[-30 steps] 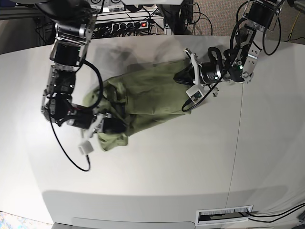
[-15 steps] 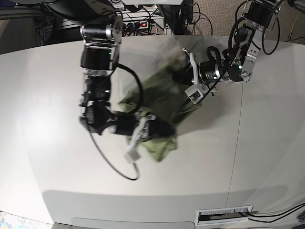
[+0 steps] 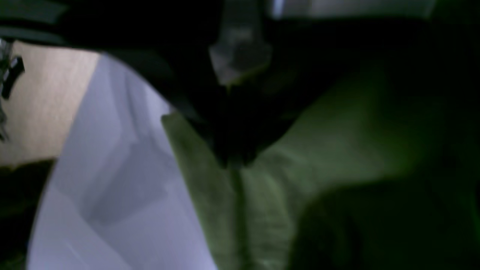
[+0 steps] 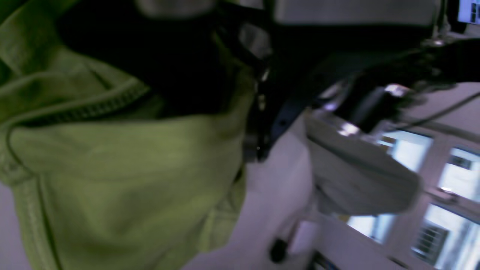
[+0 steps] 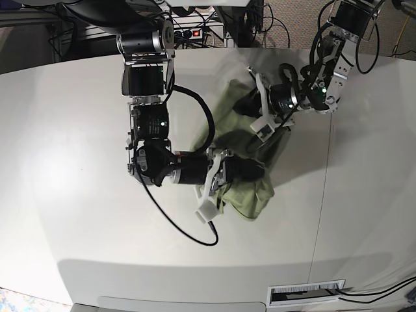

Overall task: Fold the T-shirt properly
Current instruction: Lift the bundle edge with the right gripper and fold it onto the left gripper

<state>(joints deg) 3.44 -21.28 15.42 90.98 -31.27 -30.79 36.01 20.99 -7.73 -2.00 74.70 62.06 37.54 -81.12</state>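
Olive T-shirt (image 5: 250, 140) bunched mid-tabletop (image 5: 71, 117), stretched diagonally between both arms; far end up near rear edge, near end hanging in a loose fold toward front.

Right pincer (image 5: 250, 172), on left side of base view: clamped on lower bunch of T-shirt, cloth wrapped over fingertips. Right wrist view: hem and stitched seam of T-shirt (image 4: 123, 161) close to lens, dark finger buried in fabric; blurred.

Left pincer (image 5: 250, 104), on right side of base view: closed tight on upper edge of T-shirt, fabric gathered around tip. Left wrist view: dark finger pressed into green cloth (image 3: 262, 180), ribbed hem running down frame, pale tabletop (image 3: 123, 195) to one side; blurred and dim.

Black cable (image 5: 175, 221) looping from right arm across tabletop, just beside T-shirt's lower fold. Small white block (image 5: 207, 211) hanging off right wrist, near cloth edge. Power strip (image 5: 185, 32) and tangled cords behind tabletop. Barcode label (image 5: 305, 292) at front edge.
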